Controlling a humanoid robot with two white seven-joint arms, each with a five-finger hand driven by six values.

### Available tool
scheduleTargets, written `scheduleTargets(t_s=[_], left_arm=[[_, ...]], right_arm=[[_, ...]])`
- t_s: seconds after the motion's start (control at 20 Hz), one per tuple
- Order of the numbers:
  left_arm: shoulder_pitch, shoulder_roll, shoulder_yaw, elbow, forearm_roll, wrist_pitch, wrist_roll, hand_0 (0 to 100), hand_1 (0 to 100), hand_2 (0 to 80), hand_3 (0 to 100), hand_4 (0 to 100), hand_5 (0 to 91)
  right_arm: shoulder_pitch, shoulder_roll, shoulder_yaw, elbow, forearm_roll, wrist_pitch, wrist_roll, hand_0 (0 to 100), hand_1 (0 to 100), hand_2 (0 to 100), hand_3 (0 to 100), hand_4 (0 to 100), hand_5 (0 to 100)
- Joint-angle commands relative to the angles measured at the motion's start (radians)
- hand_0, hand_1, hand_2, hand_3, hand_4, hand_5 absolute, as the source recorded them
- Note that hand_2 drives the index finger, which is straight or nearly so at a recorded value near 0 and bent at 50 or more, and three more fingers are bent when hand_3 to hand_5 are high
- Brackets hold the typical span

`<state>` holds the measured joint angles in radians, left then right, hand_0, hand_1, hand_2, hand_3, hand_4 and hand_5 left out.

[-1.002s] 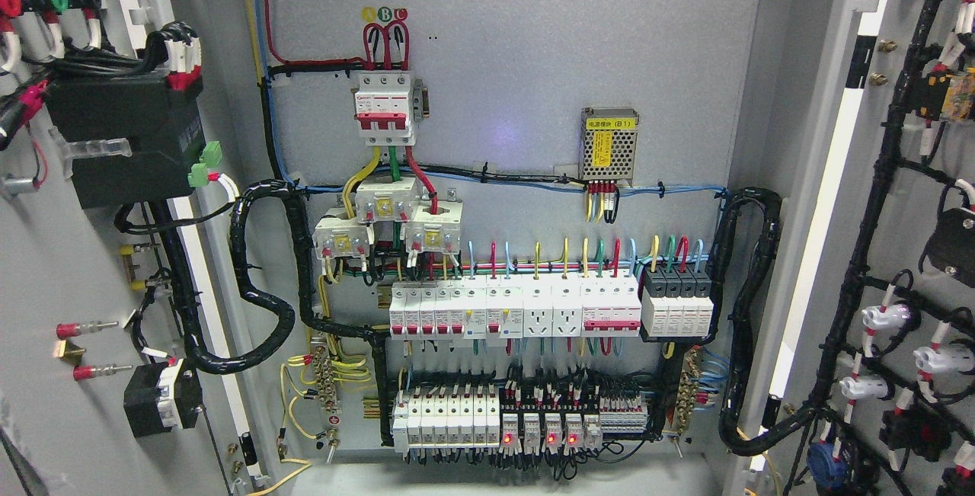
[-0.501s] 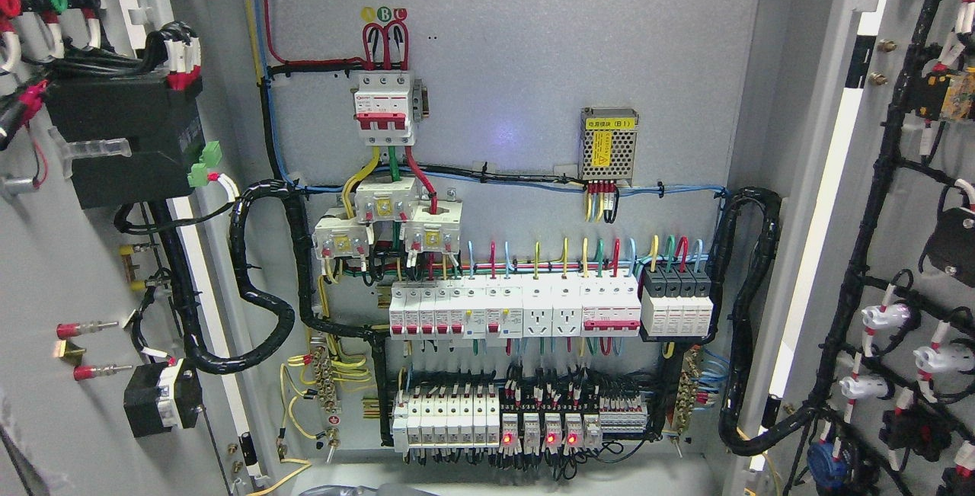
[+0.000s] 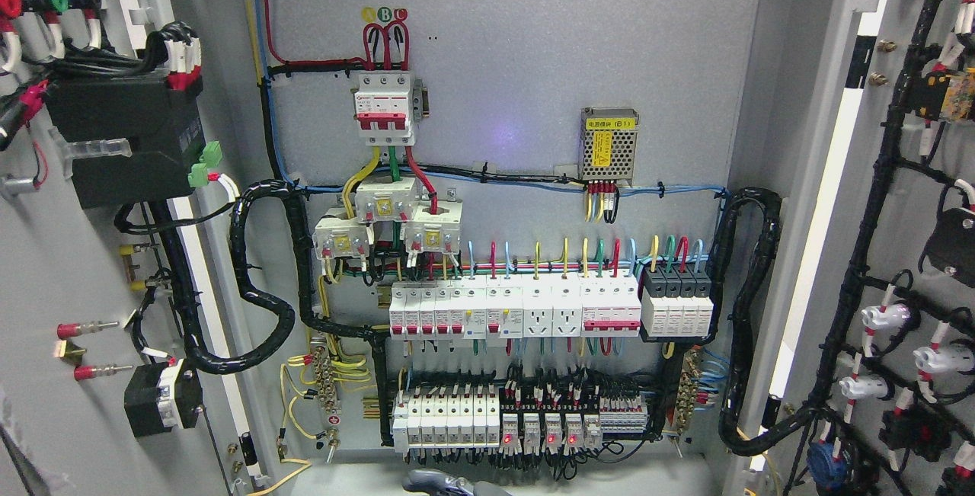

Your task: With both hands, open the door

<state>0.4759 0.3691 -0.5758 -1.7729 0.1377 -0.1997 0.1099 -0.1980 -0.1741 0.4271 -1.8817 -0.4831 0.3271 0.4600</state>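
A hand (image 3: 445, 483) shows only as a grey, rounded sliver at the bottom edge of the head view, just left of the middle. We cannot tell from which side its arm comes in, so we call it neither left nor right, and we cannot tell how it is set or whether it has hold of anything; it touches nothing that we can see.

We judge the opening itself as done. The left door (image 3: 53, 252) stands swung out at the picture's left and the right door (image 3: 914, 214) at the picture's right, both showing us their inner faces with wiring and fittings. Between them the cabinet back panel (image 3: 533, 62) lies fully exposed, with the red-toggled main breaker (image 3: 385, 107), the small perforated power supply (image 3: 609, 144) and the rows of breakers (image 3: 510, 312) below.

Each door is a tall leaf, its long axis vertical. The hinged edges lie toward the cabinet and the free edges run outward past the frame. The inner faces turn inward and toward us.

In our judgement the next move calls for little: draw the hand clear without snagging the black cable looms (image 3: 263, 283), or, if wider opening is wanted, push each leaf outward near its free edge.
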Motion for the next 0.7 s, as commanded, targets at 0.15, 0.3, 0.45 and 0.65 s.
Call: scheduleTargets(t_s=[0.15,0.3,0.45,0.65], left_arm=[[0.018,0.097,0.016,-0.272,0.075,-0.073,0.002,0,0,0.0,0,0,0.0],[0.016,0.106,0.025,-0.289,0.114,-0.109,0.002,0,0,0.0,0,0,0.0],[0.006,0.109,0.042,-0.29,0.144,-0.129,0.004,0,0,0.0,0,0,0.0],[-0.028,0.109,0.082,-0.295,0.146,-0.184,0.005,0,0,0.0,0,0,0.0]], right_arm=[[0.178,-0.093,-0.1,-0.203,-0.002,-0.15,-0.006,19,0,0,0,0,0],[0.238,-0.116,-0.136,-0.203,-0.003,-0.2,-0.014,19,0,0,0,0,0],[0.281,-0.127,-0.148,-0.203,-0.003,-0.284,-0.021,19,0,0,0,0,0],[0.344,-0.139,-0.166,-0.203,-0.002,-0.402,-0.021,19,0,0,0,0,0]])
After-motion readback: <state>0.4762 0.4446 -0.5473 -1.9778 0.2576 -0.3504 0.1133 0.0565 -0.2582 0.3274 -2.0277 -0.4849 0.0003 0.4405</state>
